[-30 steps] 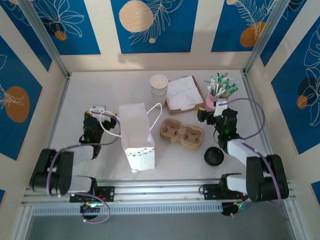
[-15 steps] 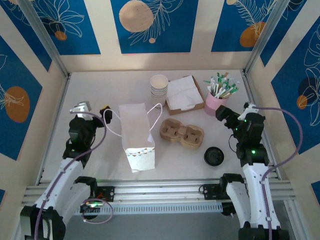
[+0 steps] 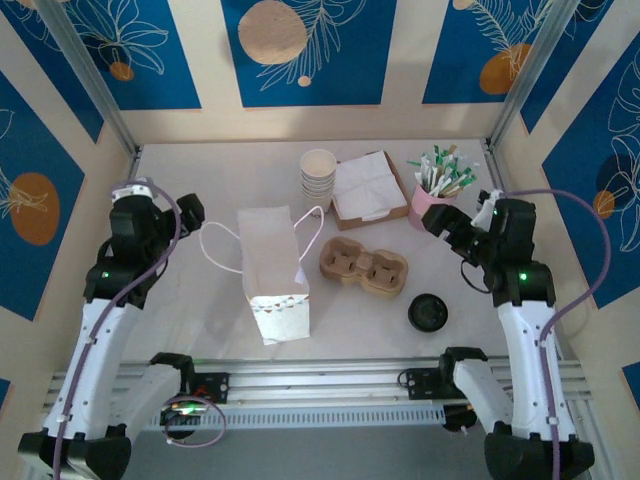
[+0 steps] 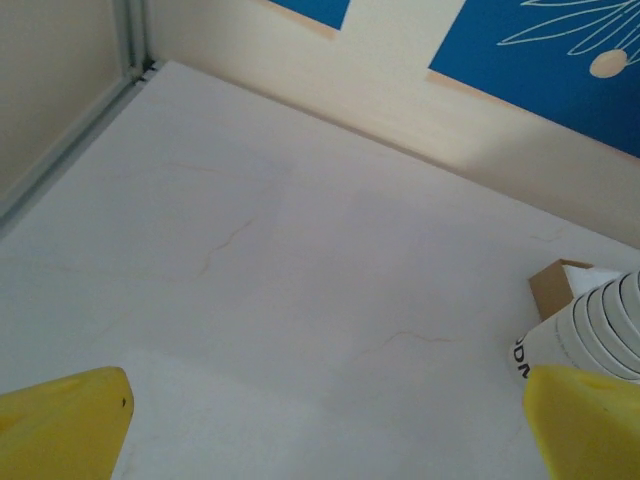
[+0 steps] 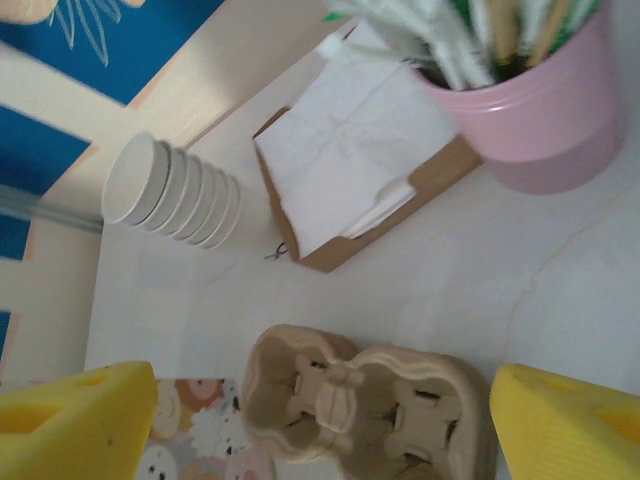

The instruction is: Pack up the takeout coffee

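Packing has, by the look of it, barely begun. The right gripper [image 5: 320, 425] hangs above the table [image 3: 200, 300] with its yellow fingers [image 5: 75, 420] spread wide and nothing between them. In its wrist view the moulded cardboard cup carrier [image 5: 365, 395] lies in the gap between the two pads, below them, and every well that shows is bare. Beyond the left-hand pad is the stack of paper cups [image 5: 175, 195], nested and unseparated. Straight ahead of the fingers sits the box of napkins [image 5: 350, 180], and beyond the right-hand pad is the pink cup of stirrers [image 5: 530, 110]. The left gripper [image 4: 320, 435] is likewise spread and holds nothing. Bare tabletop runs ahead of its fingers, with the cup stack at the far edge by its right-hand pad. From above, the white paper bag [image 3: 272, 265] rests to the inner side of the left fingers, apart from them, with its handles splayed. Its inside is hidden, so I cannot tell whether anything is in it. The black lid [image 3: 428, 313] lies loose on the table, nearer the arm bases than the right fingers. So, in my judgement, a cup must be drawn off the stack, lidded, seated in the carrier, and the load put into the bag. All of that is left to do.
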Controlling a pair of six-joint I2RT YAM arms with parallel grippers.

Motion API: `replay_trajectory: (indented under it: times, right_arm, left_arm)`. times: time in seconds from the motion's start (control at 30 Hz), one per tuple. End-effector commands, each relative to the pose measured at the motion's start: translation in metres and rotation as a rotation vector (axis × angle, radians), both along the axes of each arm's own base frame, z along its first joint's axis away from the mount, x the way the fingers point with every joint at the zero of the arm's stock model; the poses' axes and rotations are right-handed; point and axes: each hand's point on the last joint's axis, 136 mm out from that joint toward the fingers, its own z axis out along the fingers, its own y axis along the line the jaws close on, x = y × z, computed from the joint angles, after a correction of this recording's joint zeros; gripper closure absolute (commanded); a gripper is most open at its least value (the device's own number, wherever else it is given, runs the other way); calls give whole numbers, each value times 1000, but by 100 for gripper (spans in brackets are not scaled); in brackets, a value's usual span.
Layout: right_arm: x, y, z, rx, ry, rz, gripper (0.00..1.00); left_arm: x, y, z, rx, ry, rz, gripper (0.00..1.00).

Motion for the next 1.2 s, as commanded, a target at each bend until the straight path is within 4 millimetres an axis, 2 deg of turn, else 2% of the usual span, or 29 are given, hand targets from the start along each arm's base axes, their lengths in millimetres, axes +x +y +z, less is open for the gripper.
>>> replay_trajectory:
  times: [0.0, 0.17, 0.23, 0.33, 0.4, 0.47, 0.53, 0.6, 0.77, 0.83, 0.9, 1.03, 1.17]
  right_arm:
    - [2, 25, 12, -21, 9, 108, 14]
    - [23, 61, 19, -111, 23, 188, 15]
    - [33, 76, 24, -134, 23, 209, 17]
    - [52, 92, 29, -130, 10, 210, 33]
    - [68, 98, 28, -91, 17, 159, 45]
    - [85, 104, 23, -12, 43, 86, 47]
    - [102, 114, 18, 49, 48, 50, 47]
    - [117, 122, 13, 64, 63, 31, 51]
    - [146, 137, -5, 7, 116, 6, 52]
    - [157, 146, -14, -26, 116, 15, 55]
    - [167, 152, -21, -42, 124, 17, 57]
    - [186, 166, -17, -26, 106, 32, 66]
    - [195, 182, -13, -48, 91, 75, 65]
  left_arm:
    - [-12, -1, 8, 67, 59, -61, 0]
    - [-4, 3, 0, 61, 82, -25, 0]
    - [-2, -8, -1, 22, 34, -75, 0]
    - [0, -31, 1, -57, -42, -187, 0]
    - [-2, -31, 0, -80, -64, -177, 0]
    - [-5, -30, 4, -79, -89, -171, 1]
    - [-6, -26, 9, -81, -114, -150, 0]
    - [-7, -25, 11, -76, -132, -153, 1]
    - [-8, -9, 14, -51, -140, -86, 2]
    - [-8, -4, 14, -5, -126, -77, 12]
    - [-10, 8, 11, 63, -97, -28, 13]
    - [-23, 34, 11, 114, -92, 106, 11]
    - [-24, 28, 7, 88, -96, 82, 14]
